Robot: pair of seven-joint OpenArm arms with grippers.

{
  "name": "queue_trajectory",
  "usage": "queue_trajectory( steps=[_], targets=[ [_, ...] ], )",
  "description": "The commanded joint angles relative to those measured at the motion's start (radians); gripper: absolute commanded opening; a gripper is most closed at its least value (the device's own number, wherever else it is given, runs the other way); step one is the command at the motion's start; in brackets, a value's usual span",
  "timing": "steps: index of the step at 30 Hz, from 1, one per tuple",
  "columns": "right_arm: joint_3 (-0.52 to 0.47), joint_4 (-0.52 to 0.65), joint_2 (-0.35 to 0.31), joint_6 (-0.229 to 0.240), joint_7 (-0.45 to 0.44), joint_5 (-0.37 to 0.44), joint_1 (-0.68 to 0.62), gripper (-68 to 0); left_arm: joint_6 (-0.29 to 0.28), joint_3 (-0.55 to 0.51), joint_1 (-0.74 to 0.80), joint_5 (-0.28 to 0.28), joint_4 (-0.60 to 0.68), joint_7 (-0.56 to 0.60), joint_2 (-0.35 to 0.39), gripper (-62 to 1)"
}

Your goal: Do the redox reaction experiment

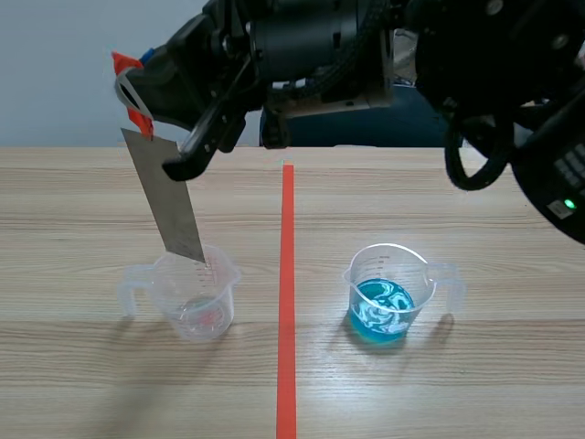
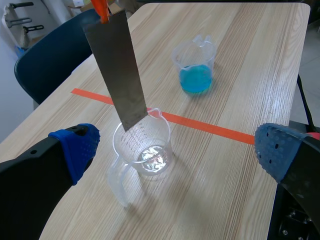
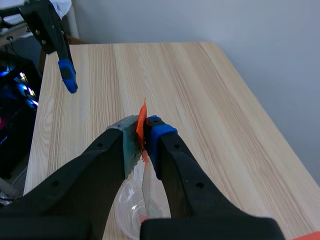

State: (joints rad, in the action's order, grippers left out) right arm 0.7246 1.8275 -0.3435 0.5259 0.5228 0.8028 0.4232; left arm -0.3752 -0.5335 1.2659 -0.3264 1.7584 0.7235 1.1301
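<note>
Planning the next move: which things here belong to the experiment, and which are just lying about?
Job: metal strip in the right gripper, clear beaker, beaker of blue liquid.
Lying about: blue chair, off the table.

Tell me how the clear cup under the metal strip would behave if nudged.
The clear cup looks like thin plastic and holds very little, so it is probably light and would slide or tip easily. The metal strip hangs with its tip at the cup's rim, so a sideways drag could likely topple it.

Black arms (image 1: 320,46), thick black jaws, blue dotted pads (image 2: 80,147), looped black cable (image 1: 452,160), green indicator light (image 1: 568,203).
</note>
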Motion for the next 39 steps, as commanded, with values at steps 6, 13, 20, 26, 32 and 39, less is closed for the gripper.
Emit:
queue_trajectory(
  steps=[6,13,20,26,32,39],
  targets=[
    [-0.019,0.050,0.011,-0.052,0.010,0.020,0.028,-66.9,-0.002,-0.006,-0.003,-0.011,0.021,0.020,-0.014,1.4],
    [-0.019,0.050,0.034,-0.052,0.032,0.021,0.028,-66.9,-0.002,-0.006,-0.003,-0.011,0.021,0.020,-0.016,1.4],
    [-0.019,0.050,0.034,-0.052,0.032,0.021,0.027,-66.9,-0.002,-0.006,-0.003,-0.010,0.021,0.021,-0.016,1.4],
    [-0.019,0.050,0.034,-0.051,0.032,0.020,0.025,-66.9,-0.002,-0.006,-0.003,-0.010,0.021,0.020,-0.016,1.4],
    [-0.019,0.050,0.033,-0.051,0.032,0.020,0.025,-66.9,-0.002,-0.006,-0.003,-0.010,0.021,0.017,-0.016,1.4],
    [-0.019,0.050,0.033,-0.051,0.032,0.020,0.025,-66.9,-0.002,-0.006,-0.003,-0.010,0.021,0.017,-0.016,1.4]
  ],
)
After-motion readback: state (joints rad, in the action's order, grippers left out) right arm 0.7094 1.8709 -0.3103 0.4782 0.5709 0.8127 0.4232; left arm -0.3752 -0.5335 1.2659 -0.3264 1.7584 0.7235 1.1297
